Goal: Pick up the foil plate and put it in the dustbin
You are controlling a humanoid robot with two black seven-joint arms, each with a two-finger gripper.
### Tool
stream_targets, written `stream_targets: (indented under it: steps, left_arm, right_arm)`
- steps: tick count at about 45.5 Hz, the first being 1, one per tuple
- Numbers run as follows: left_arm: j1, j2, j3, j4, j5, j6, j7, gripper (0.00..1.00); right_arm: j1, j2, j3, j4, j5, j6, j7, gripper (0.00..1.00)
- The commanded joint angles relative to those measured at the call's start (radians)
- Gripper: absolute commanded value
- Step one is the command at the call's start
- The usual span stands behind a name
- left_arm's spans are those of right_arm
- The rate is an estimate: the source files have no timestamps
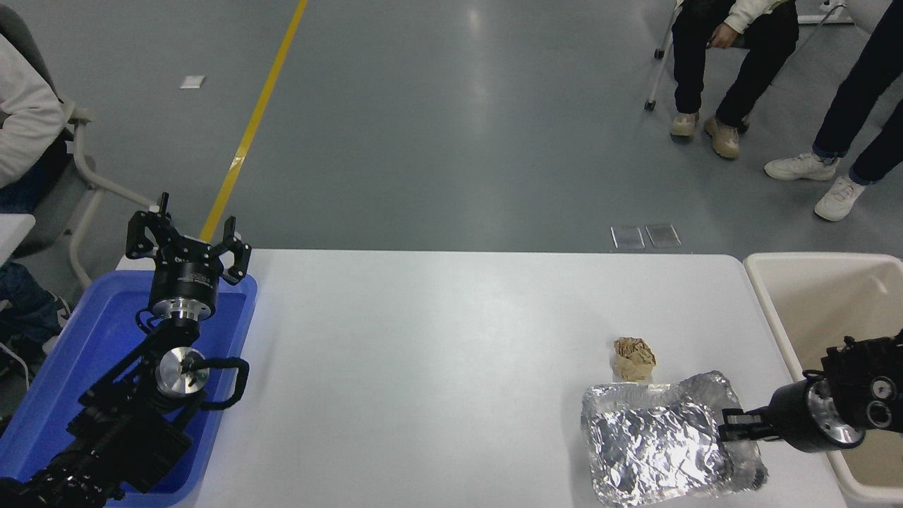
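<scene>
A: Start at the left. What is there?

B: One blue tray (42, 395) at the table's (437, 353) left edge, and over it the left gripper (188, 243), parked, its fingers spread wide with nothing between them.

A: And the middle?

B: Only bare white tabletop until the right part, where one small crumpled brown paper ball (633, 358) sits. Just in front of it, nearly touching, is one foil plate (663, 441), silver and crinkled, at the table's near right corner.

A: Is the plate held?

B: The right gripper (730, 425) reaches in from the right edge, its fingers closed narrow on the plate's right rim. The plate is lifted at least partly off the table.

A: The dustbin?

B: One cream dustbin (769, 296), past the table's right edge. The plate is just beside it, outside it.

A: Anyone about?

B: One person seated at the far left, and two pairs of legs at the upper right.
</scene>
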Motion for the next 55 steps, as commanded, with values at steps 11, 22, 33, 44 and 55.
stream_targets:
  steps: [11,22,33,44,55]
  left_arm:
    - [0.002,0.001,0.000,0.000,0.001,-0.002,0.000,0.99]
    - [0.003,0.001,0.000,-0.002,0.001,-0.002,0.000,0.99]
    - [0.003,0.001,0.000,0.000,-0.001,-0.002,0.000,0.99]
    - [0.003,0.001,0.000,0.000,-0.001,-0.002,0.000,0.99]
    - [0.003,0.001,0.000,0.000,-0.001,-0.002,0.000,0.99]
  right_arm:
    - [0.902,0.142,-0.652,0.172,0.138,0.201,0.037,0.00]
    - [1.082,0.193,-0.720,0.173,0.144,0.310,0.057,0.00]
    - [1.100,0.198,-0.718,0.170,0.138,0.322,0.055,0.00]
    - [0.956,0.093,-0.695,0.038,-0.038,0.256,0.046,0.00]
    - [0.610,-0.095,-0.519,-0.325,-0.241,0.186,0.060,0.00]
